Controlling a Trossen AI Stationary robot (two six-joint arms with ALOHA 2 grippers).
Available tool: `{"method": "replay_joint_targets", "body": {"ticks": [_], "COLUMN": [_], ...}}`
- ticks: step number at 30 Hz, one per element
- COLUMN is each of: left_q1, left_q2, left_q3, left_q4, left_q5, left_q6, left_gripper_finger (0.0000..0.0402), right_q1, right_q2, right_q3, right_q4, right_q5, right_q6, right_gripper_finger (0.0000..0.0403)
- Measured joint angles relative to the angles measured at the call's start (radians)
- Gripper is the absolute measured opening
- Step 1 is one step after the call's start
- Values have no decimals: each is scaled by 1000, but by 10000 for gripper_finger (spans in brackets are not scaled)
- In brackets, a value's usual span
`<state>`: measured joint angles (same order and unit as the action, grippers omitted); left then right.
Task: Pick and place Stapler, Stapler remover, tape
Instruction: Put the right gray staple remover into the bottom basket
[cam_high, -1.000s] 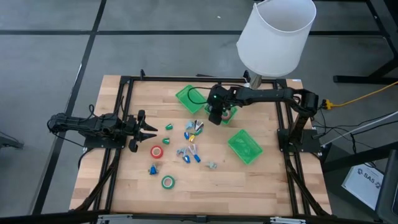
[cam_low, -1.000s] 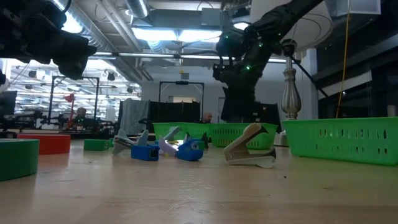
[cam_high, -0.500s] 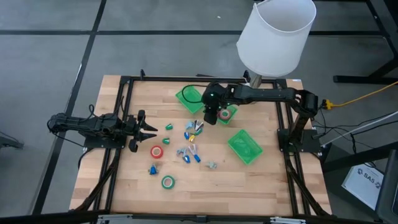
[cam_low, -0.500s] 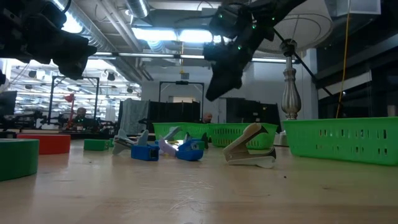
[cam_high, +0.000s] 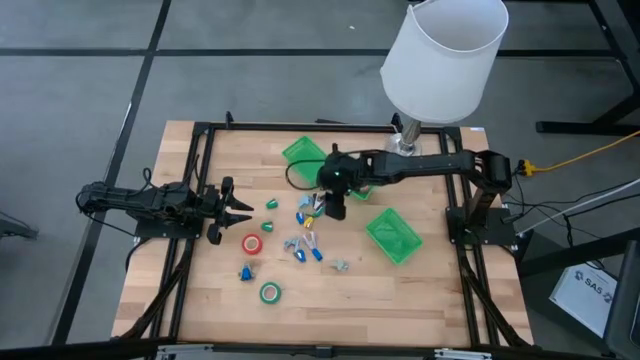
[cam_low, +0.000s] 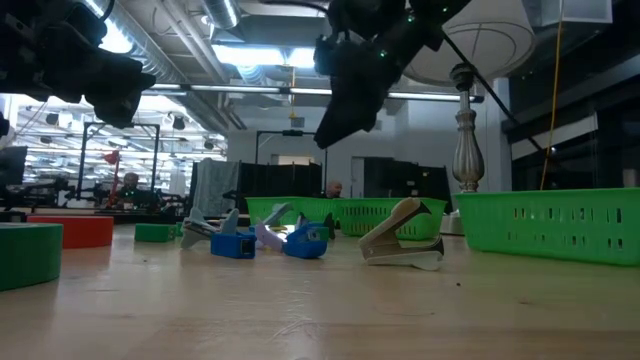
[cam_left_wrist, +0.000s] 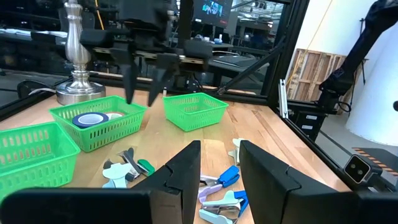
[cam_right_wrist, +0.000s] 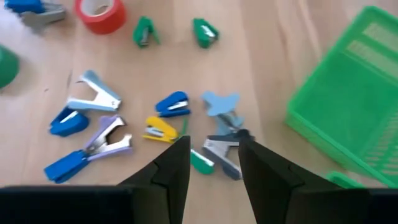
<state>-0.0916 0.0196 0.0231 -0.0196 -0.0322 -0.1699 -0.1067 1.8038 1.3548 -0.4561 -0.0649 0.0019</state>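
Note:
My right gripper (cam_high: 334, 207) (cam_right_wrist: 212, 163) hovers open, fingers pointing down, above a heap of small staplers and staple removers (cam_high: 312, 206). Below its fingers lie a yellow stapler (cam_right_wrist: 160, 132), a blue stapler (cam_right_wrist: 173, 104) and a light-blue remover (cam_right_wrist: 221, 103). A second heap (cam_high: 305, 244) lies nearer the near edge, with a grey remover (cam_high: 340, 266) beside it. A red tape roll (cam_high: 251, 243) and a green tape roll (cam_high: 270, 292) lie flat on the table. My left gripper (cam_high: 240, 208) (cam_left_wrist: 221, 168) waits open at the table's left, holding nothing.
Three green trays stand on the table: one near the far edge (cam_high: 304, 155), one partly under my right arm (cam_high: 367, 183) holding a blue tape roll (cam_left_wrist: 89, 119), one to the right (cam_high: 393, 235). A lamp with a white shade (cam_high: 445, 55) stands at the far right corner.
My right gripper has moved from over the middle green tray toward the table's left and near edge, and now hangs above the heap of staplers and removers. Nothing on the table has moved.

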Motion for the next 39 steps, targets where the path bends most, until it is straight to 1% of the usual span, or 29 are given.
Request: {"method": "replay_joint_targets", "body": {"ticks": [3, 8, 13, 24, 29, 36, 39], "left_q1": [0, 0, 0, 0, 0, 0, 0], "left_q2": [0, 0, 0, 0, 0, 0, 0], "left_q3": [0, 0, 0, 0, 0, 0, 0], "left_q4": [0, 0, 0, 0, 0, 0, 0], "left_q5": [0, 0, 0, 0, 0, 0, 0], "left_q6": [0, 0, 0, 0, 0, 0, 0], "left_gripper_finger": [107, 107, 107, 107, 107, 107, 107], "right_q1": [25, 63, 121, 295, 362, 439, 459], "right_q2": [0, 0, 0, 0, 0, 0, 0], "right_q3": [0, 0, 0, 0, -5, -68, -106], "right_q4": [3, 9, -4, -46, -53, -58, -58], "right_q5": [0, -8, -44, -44, -25, -16, -14], "right_q6": [-36, -26, 27, 224, 258, 327, 331], "right_gripper_finger": [142, 142, 142, 142, 142, 142, 142]}}
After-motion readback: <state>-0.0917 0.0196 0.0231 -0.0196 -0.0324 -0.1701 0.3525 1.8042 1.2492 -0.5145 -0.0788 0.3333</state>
